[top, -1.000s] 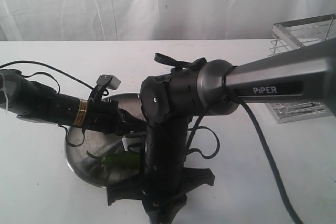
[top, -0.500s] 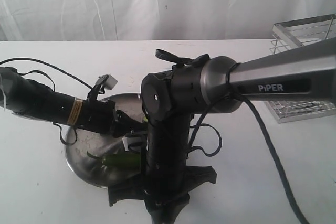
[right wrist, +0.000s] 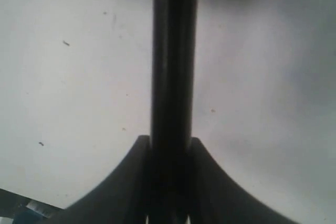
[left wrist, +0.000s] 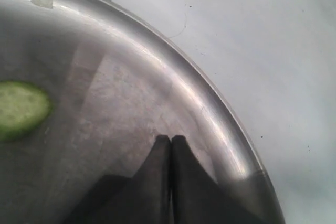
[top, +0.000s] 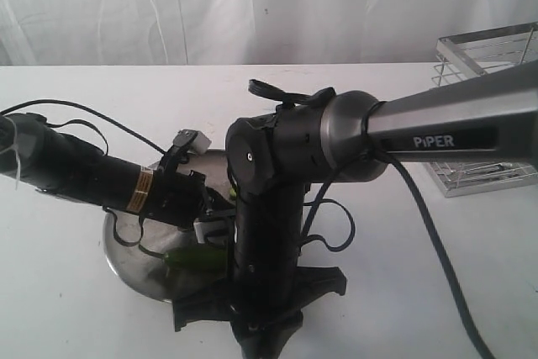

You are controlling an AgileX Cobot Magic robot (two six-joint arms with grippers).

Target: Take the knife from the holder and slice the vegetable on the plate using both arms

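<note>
The left end effector (left wrist: 170,139), jaws pressed together and empty, sits over the plate (left wrist: 220,114). The right end effector (right wrist: 169,141) clamps the knife (right wrist: 173,51). The vegetable (top: 195,257) lies at the plate's 5 o'clock. The holder (top: 483,48) stands at the bench's (top: 67,308) 2 o'clock.

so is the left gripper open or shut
Shut. The left gripper has its tips pressed together with nothing between them, over the plate.
</note>
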